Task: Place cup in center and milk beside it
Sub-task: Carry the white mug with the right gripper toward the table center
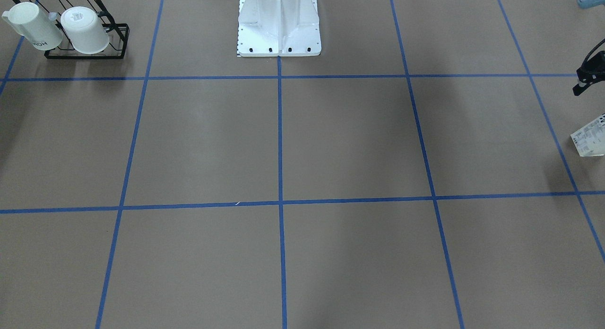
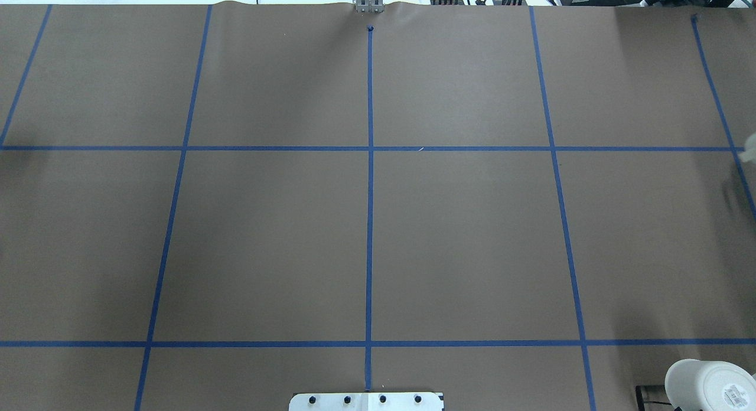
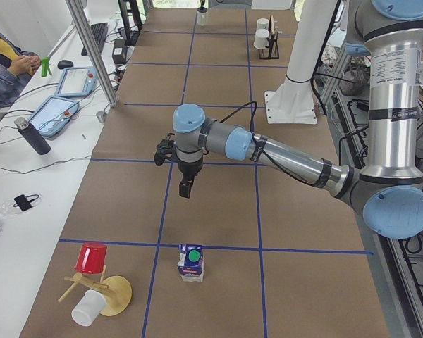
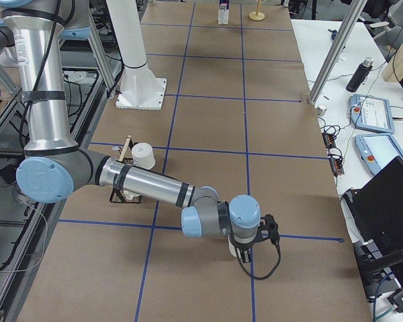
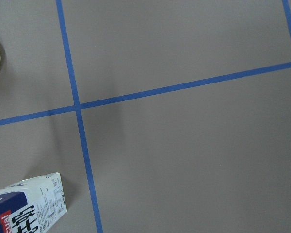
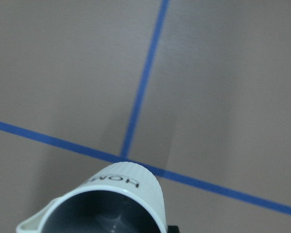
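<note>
The cup (image 6: 121, 201), a white mug with black "HOME" lettering and a dark grey inside, fills the bottom of the right wrist view, held above a blue tape crossing. My right gripper (image 4: 244, 253) is shut on it, low over the table far out on my right side. The milk (image 3: 191, 262), a blue and white carton with a green cap, stands upright at my far left, also in the left wrist view (image 5: 26, 206). My left gripper (image 3: 186, 189) hangs above the table, apart from the milk; I cannot tell its jaws. The center (image 1: 280, 203) is bare.
A black wire rack (image 1: 118, 40) holds two more white mugs (image 1: 85, 31) beside the white base plate (image 1: 279, 40). A wooden stand (image 3: 116, 296) with a red cup (image 3: 92, 258) and a white cup stands near the milk. Operators' desks with tablets line one table side.
</note>
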Available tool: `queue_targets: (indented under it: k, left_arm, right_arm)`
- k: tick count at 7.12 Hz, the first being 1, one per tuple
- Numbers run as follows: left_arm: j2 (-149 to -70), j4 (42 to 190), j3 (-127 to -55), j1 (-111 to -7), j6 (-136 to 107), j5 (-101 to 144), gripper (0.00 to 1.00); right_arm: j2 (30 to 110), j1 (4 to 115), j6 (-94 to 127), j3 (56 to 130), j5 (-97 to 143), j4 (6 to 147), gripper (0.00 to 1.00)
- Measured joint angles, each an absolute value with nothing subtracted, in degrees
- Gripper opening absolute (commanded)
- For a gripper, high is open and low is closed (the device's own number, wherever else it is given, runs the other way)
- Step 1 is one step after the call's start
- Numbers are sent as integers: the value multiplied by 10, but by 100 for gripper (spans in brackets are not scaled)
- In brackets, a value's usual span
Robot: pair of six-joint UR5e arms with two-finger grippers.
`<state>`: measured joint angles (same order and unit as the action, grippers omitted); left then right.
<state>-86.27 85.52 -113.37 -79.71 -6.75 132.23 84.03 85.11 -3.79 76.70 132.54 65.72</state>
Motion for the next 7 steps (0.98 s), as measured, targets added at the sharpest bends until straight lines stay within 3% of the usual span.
queue_targets:
  k: [4,7]
  left_arm:
    - [-863,857,-1124,-796,-67,1323,98]
    - [-866,859,-1114,-796,-65,1324,98]
  right_arm:
    - [659,681,60,854,1321,788,0]
    - [546,556,178,868,1296,832,0]
